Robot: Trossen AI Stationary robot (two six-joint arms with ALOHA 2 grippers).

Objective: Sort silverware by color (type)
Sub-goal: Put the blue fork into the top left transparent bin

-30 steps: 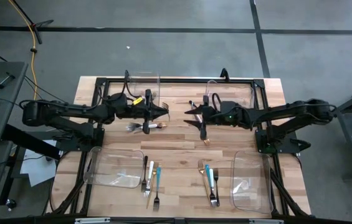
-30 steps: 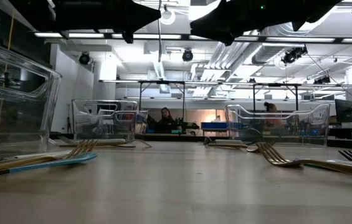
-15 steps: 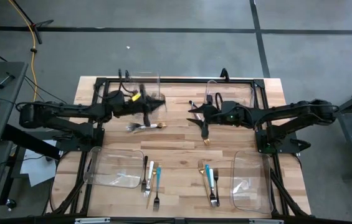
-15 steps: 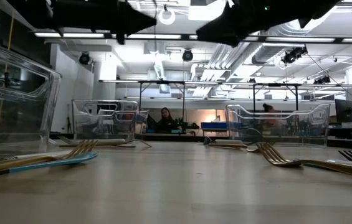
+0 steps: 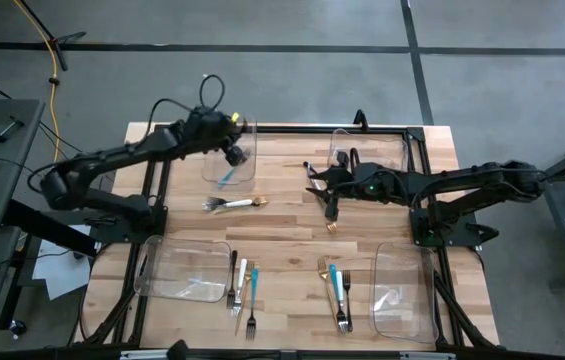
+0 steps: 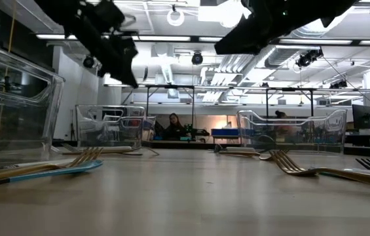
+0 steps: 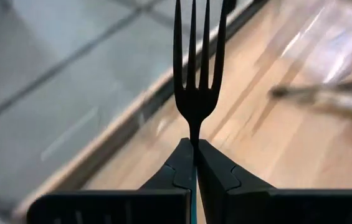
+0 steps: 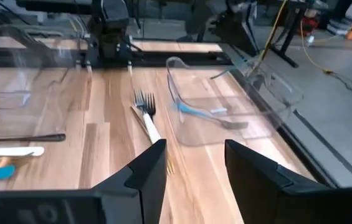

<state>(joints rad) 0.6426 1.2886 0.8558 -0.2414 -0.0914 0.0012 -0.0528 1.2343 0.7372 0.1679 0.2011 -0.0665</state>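
My left gripper is above the clear far left bin, shut on a dark steel fork. A teal-handled utensil lies in that bin. My right gripper hangs open above the table's middle, with nothing between its fingers. A gold fork lies flat on the wood just near of it. Two forks lie side by side left of centre. More silverware lies in a near left cluster and a near right cluster. My left gripper pinches the dark fork's thin neck, just behind the tines, between its two fingertips. The fork runs along the fingers, with the tines sticking out ahead. The fingers partly hide its teal handle. It is lifted clear, above the bin.
Clear bins stand at the far right, near left and near right. Bare wood lies between the two near clusters. A black frame runs along the table's far edge. People sit in the room beyond the table.
My left gripper has swung from above the two forks left of centre toward the far left, ending above the far left bin. It turned as it went.
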